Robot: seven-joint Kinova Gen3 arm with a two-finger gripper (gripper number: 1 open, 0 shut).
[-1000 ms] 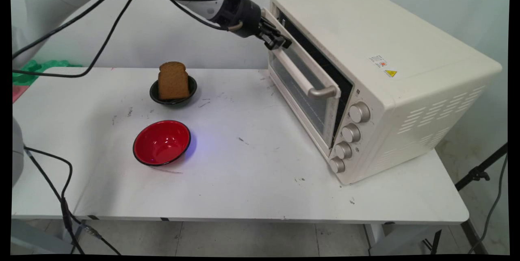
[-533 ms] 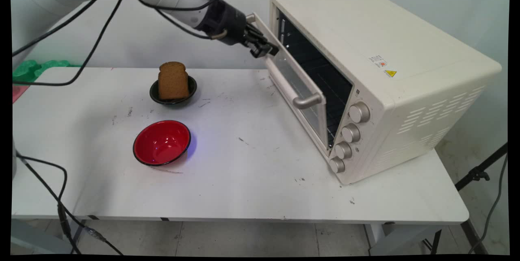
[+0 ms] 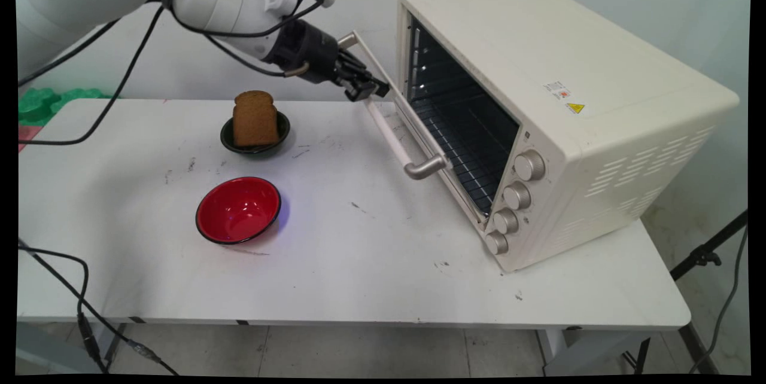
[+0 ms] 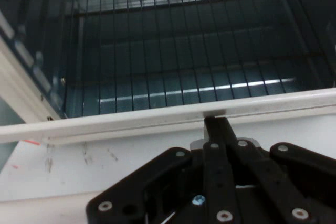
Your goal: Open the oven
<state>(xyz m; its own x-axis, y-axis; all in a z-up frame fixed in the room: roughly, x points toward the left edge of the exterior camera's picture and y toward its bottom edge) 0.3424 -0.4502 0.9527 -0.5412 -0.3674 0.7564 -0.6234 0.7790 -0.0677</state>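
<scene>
My gripper (image 3: 374, 90) is shut, its tips resting against the top edge of the cream toaster oven's (image 3: 538, 73) door (image 3: 422, 133). The door hangs about half open, tilted out toward the table, with its metal handle (image 3: 398, 145) facing left. In the hand view the closed fingers (image 4: 214, 125) touch the door's white rim (image 4: 131, 121), and the wire rack (image 4: 184, 77) shows inside the dark oven beyond. A slice of brown bread (image 3: 255, 118) stands in a small black bowl (image 3: 229, 139) left of the gripper.
An empty red bowl (image 3: 238, 209) sits on the white table (image 3: 359, 276) in front of the bread. The oven's four knobs (image 3: 516, 195) face the near left. Black cables hang from the arm on the left. Green material (image 3: 42, 103) lies at the far left edge.
The gripper has moved left and down along with the door's top edge. The oven door has swung from nearly closed to about half open, uncovering the rack inside.
</scene>
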